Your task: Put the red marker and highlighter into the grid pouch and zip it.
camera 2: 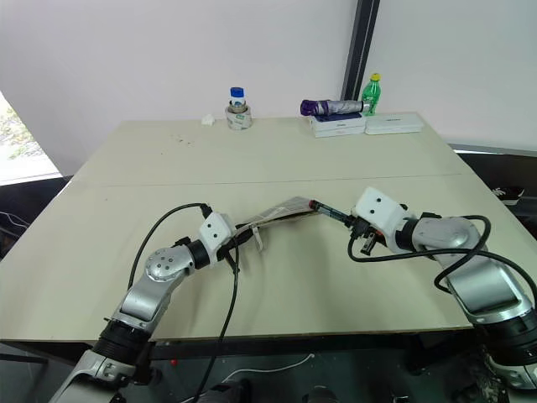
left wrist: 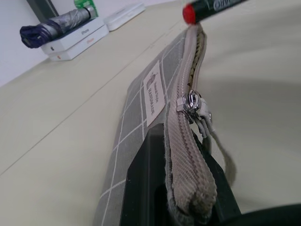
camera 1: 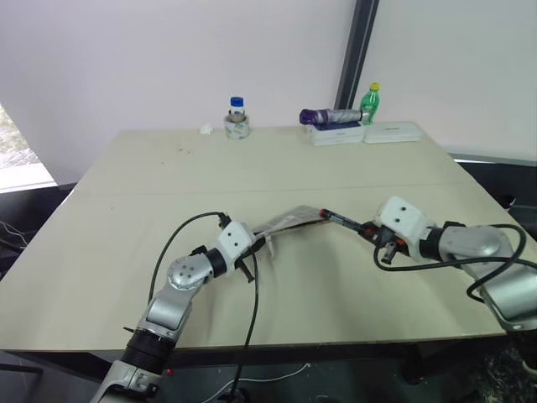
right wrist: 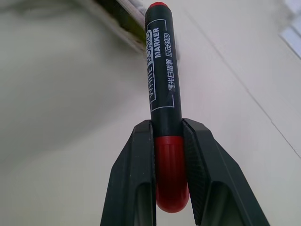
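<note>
Above the beige tabletop (camera 1: 126,277), the red marker (camera 1: 342,220), pinched in the right jaws, is aimed leftward at the grid pouch (camera 1: 289,222), clamped by the left jaws.

Head stereo pair: looks forward and down from above the near edge of the table (camera 1: 336,159), taking in the whole top to the far wall; the two eyes differ by a small sideways offset.

Left wrist camera: sits low, very close, sighting along the grid pouch (left wrist: 155,117) toward the far table edge.

Right wrist camera: close behind its own fingers (right wrist: 136,179), sighting along the red marker (right wrist: 162,80).

Shared: the marker's red tip at the pouch's end appears in all four views.
</note>
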